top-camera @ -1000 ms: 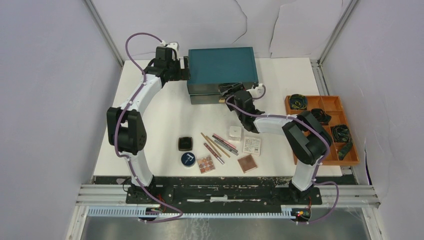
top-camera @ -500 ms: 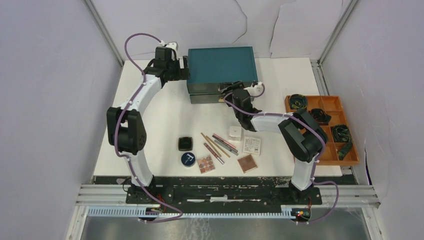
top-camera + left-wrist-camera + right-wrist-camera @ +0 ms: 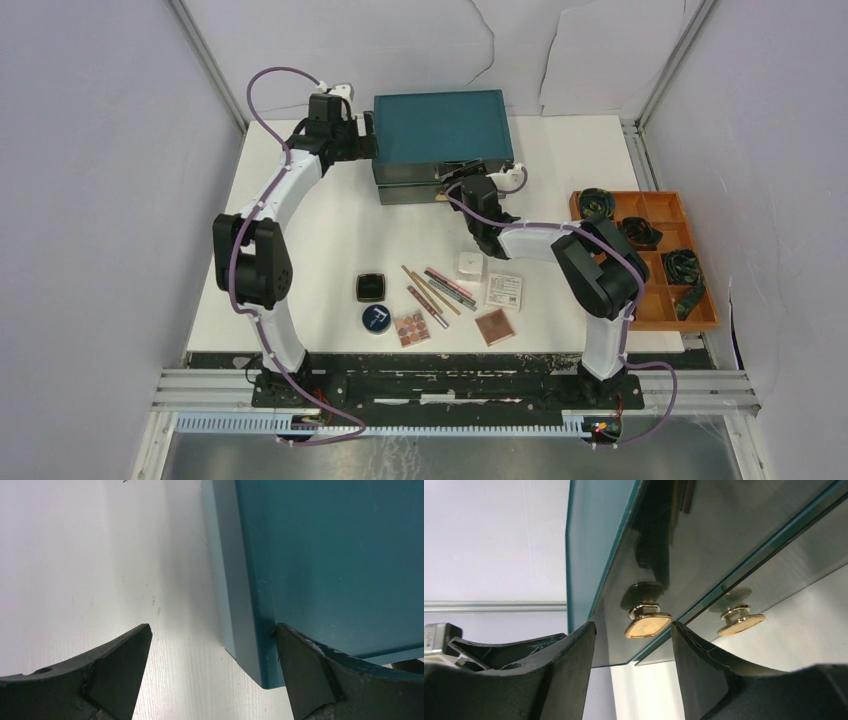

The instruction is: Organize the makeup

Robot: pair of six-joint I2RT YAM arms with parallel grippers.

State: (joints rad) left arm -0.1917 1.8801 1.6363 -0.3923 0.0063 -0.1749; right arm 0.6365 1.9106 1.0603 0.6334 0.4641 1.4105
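Observation:
The makeup lies in a loose group near the table's front: black square compact [image 3: 371,287], round dark-blue tin [image 3: 377,318], eyeshadow palette [image 3: 411,327], thin pencils [image 3: 435,290], white cube [image 3: 469,265], white packet [image 3: 504,290], brown square compact [image 3: 494,326]. My left gripper [image 3: 366,140] [image 3: 212,626] is open at the teal drawer box's [image 3: 440,128] left corner, one finger against the box. My right gripper [image 3: 462,181] [image 3: 633,626] is open at the box's front, its fingertips on either side of the upper drawer's gold knob [image 3: 648,624].
A second gold knob [image 3: 741,621] sits on the lower drawer. An orange tray [image 3: 662,207] with black coiled items [image 3: 600,203] stands at the right edge. Grey walls close in the table on three sides.
My right gripper has stayed at the drawer front, and its jaws have narrowed a little. The left arm has hardly moved.

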